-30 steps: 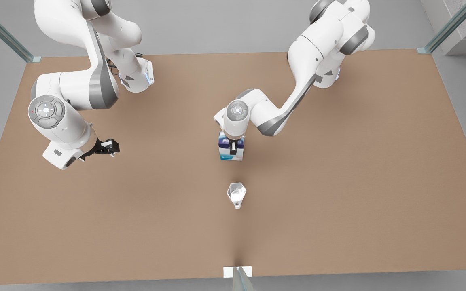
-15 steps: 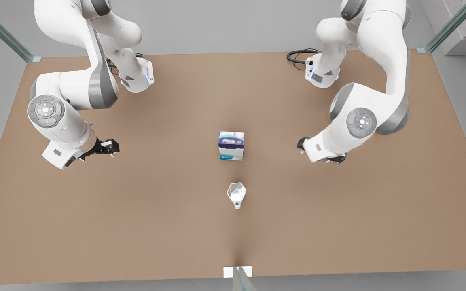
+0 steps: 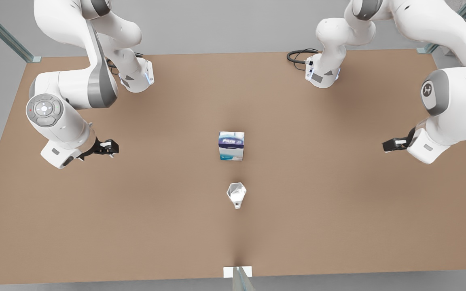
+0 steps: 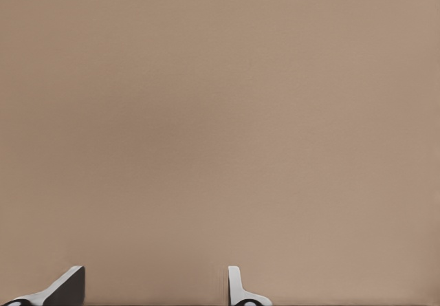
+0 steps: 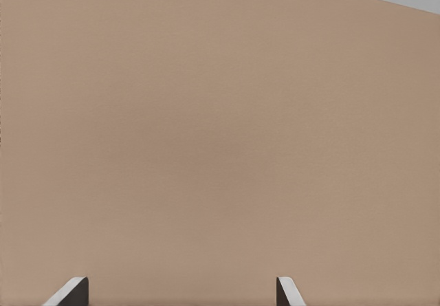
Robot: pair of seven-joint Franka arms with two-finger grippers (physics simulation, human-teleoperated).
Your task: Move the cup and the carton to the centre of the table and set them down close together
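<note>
Jaws spread on both | front: one arm's gripper (image 3: 390, 144) has released and backed well off the carton (image 3: 231, 146); cup (image 3: 236, 195) near carton, mid-table (image 3: 338, 210); other gripper (image 3: 109, 147) waits | left wrist: left gripper (image 4: 155, 285) apart | right wrist: right gripper (image 5: 182, 289) likewise | placing looks done

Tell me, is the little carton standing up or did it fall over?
Standing up. In the front view the carton sits squarely on the table, white top uppermost, blue band level, teal edge at the bottom. No gripper touches it.

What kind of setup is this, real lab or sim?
Likely a simulated tabletop manipulation cell: plain brown table bearing a carton and a cup, two white arms, grey floor and glass-like corner rails. Rendered, not a real lab.
</note>
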